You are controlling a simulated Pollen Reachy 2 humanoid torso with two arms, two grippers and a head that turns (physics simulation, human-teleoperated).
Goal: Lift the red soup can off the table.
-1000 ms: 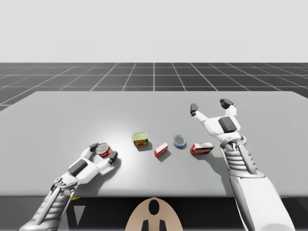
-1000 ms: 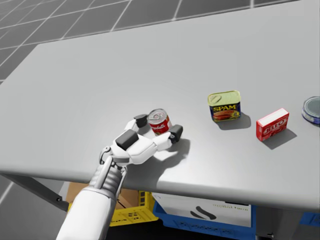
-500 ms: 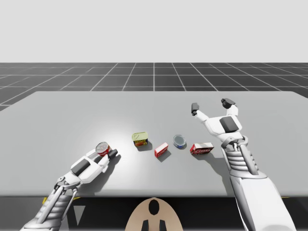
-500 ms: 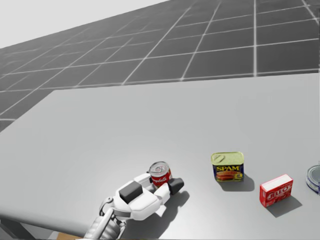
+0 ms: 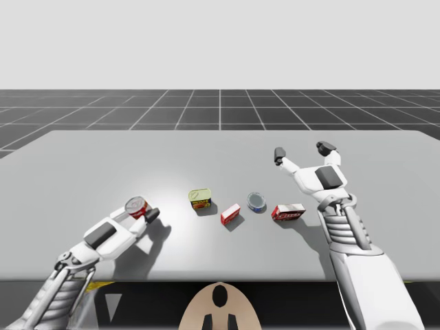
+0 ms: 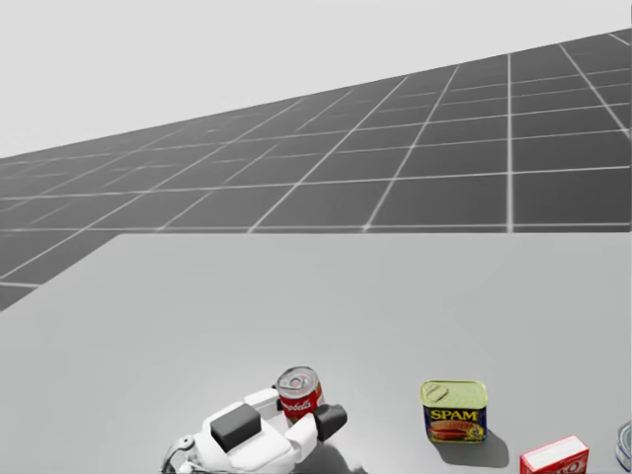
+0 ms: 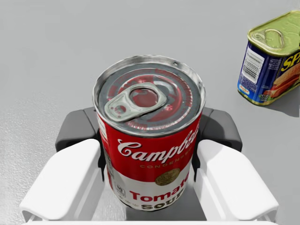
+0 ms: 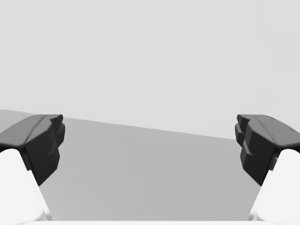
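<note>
Left gripper point(image 5: 140, 211) clamped on the red-and-white metal soup can point(image 7: 150, 154), over the near-left part of the grey table point(image 5: 103, 158); lift in hand, by my reckoning.
Both dark pads point(image 7: 77, 131) press the can from opposite sides; can upright, seemingly just clear of the surface; best raised straight up, grip firm, wrist level, lest the smooth wall slip; silver pull-tab lid, red upper band, white lower; blue rectangular tin with yellow lid point(image 7: 272, 58) stands apart; right gripper point(image 5: 302, 150) spread wide, empty.
</note>
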